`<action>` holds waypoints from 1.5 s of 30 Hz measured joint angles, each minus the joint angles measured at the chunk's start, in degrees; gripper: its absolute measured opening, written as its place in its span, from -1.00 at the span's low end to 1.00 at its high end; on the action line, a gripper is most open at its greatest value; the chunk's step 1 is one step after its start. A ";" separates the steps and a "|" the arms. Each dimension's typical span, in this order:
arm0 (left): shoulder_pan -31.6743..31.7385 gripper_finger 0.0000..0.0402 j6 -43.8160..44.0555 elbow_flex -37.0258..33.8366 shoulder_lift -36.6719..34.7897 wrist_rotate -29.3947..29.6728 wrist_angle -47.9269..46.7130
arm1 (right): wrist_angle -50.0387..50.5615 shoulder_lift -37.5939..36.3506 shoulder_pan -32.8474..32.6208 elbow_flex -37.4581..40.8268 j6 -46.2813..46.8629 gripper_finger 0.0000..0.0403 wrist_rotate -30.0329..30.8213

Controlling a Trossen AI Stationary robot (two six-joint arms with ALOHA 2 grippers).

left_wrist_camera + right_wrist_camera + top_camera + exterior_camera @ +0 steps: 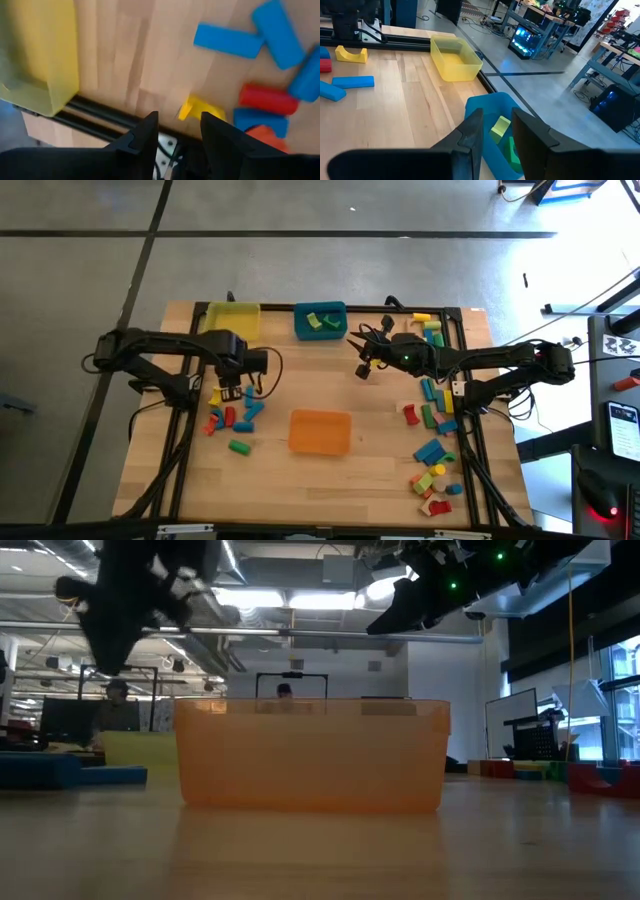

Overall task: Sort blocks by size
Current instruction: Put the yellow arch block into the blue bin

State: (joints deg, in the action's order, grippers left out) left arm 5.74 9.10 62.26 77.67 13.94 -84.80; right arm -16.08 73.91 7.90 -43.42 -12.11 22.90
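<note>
Blocks (232,412) lie in two loose groups on the worktop (380,460), one left of the orange bin (320,431), one right of it (434,442). Orange bin sits mid-worktop, looks bare inside. Teal bin (320,321) is behind the orange bin at the far edge, with green blocks (322,322) in it. Yellow bin (232,317) is left of the teal one.

Left gripper (232,391) hangs over the left group, just beyond it from the orange bin; fingers (145,140) are parted, nothing between them, a yellow arch block (200,108) on the worktop just ahead. Blue (227,41) and red (267,99) blocks lie beyond that.

Right gripper (362,369) hovers between teal bin and orange bin, off to the right of the teal one, raised above the worktop. Its fingers (470,135) stand a little apart with no block seen in the gap.
</note>
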 joint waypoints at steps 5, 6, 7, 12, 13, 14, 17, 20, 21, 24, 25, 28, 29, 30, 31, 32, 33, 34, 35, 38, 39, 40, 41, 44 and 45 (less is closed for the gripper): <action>0.02 -0.35 -1.24 -6.68 0.02 -4.02 1.85 | -0.07 0.00 0.02 0.00 0.01 -0.51 0.00; 0.21 -0.35 -1.29 -7.70 0.02 -4.89 2.53 | -0.08 0.00 0.00 0.00 0.01 -0.51 0.00; 0.50 -0.34 -1.05 -8.51 0.02 -5.72 3.25 | -0.07 0.00 0.02 0.00 0.01 -0.51 0.00; 3.48 -0.17 0.53 -11.06 0.44 -8.01 3.48 | -0.11 0.00 0.00 0.00 0.01 -0.51 0.00; 4.06 -0.12 0.49 -11.63 0.52 -8.26 3.42 | -0.11 0.00 0.00 0.00 0.01 -0.51 0.00; 4.69 -0.08 0.11 -12.14 0.69 -8.52 3.35 | -0.15 0.00 0.00 0.00 0.01 -0.51 0.00; 6.30 -0.01 -1.65 -13.41 1.70 -8.59 3.96 | -0.17 0.00 0.00 0.00 0.01 -0.51 0.00; 7.22 0.01 -3.63 -14.52 3.27 -8.49 6.35 | -0.17 0.00 0.01 0.00 0.01 -0.51 0.00; 7.49 0.01 -3.94 -14.79 4.04 -8.45 6.67 | -0.17 0.00 0.00 0.00 0.01 -0.51 0.00; 8.26 -0.01 -4.06 -14.99 6.94 -8.44 6.62 | -0.17 0.00 0.00 0.00 0.01 -0.51 -0.02; 8.49 -0.03 -4.06 -14.99 7.90 -8.42 6.67 | -0.17 0.00 0.00 0.00 0.01 -0.51 0.00; 9.12 -0.06 -4.10 -14.99 10.91 -8.28 6.63 | -0.13 0.00 0.00 0.00 0.01 -0.51 0.00; 9.38 -0.07 -4.10 -14.99 11.94 -8.23 6.65 | -0.14 0.00 0.01 0.00 0.01 -0.51 0.00; 9.61 -0.08 -4.10 -14.99 12.92 -8.23 6.63 | -0.13 0.00 0.00 0.00 0.01 -0.51 0.00; 9.87 -0.09 -4.16 -14.99 13.96 -8.23 6.61 | -0.13 0.00 0.01 0.00 0.01 -0.51 0.00; 10.11 -0.09 -4.21 -14.99 15.03 -8.23 6.65 | -0.11 0.00 0.00 0.00 0.01 -0.51 0.00; 10.34 -0.10 -4.21 -14.99 16.09 -8.21 6.80 | -0.11 0.00 0.00 0.00 0.01 -0.51 0.00; 10.61 -0.11 -4.27 -14.99 17.14 -8.20 7.30 | -0.11 0.00 0.00 0.00 0.01 -0.51 0.00; 10.92 -0.11 -4.73 -14.99 18.17 -8.20 8.37 | -0.11 0.00 0.00 0.00 0.01 -0.51 0.00; 11.61 -0.13 -7.11 -14.99 21.39 -8.18 12.80 | -0.08 0.00 0.01 0.00 0.01 -0.51 0.00; 11.63 -0.14 -8.16 -14.97 22.30 -8.17 13.29 | -0.06 0.00 0.02 0.00 0.01 -0.51 0.00; 11.63 -0.14 -8.61 -14.95 23.18 -7.96 13.28 | -0.04 0.00 0.00 0.00 0.01 -0.51 0.00; 11.63 -0.15 -9.10 -14.96 24.03 -7.75 13.19 | -0.04 0.00 0.02 0.00 0.01 -0.51 0.00; 11.63 -0.17 -9.99 -14.97 26.04 -7.74 13.23 | -0.02 0.00 0.00 0.00 0.01 -0.51 0.00; 11.63 -0.18 -10.40 -14.97 26.48 -7.74 13.23 | 0.00 0.00 0.00 0.00 0.01 -0.51 0.00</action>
State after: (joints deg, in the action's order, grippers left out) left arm 17.37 -1.31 47.29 104.15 6.20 -71.57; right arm -16.08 73.91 7.90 -43.42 -12.09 22.90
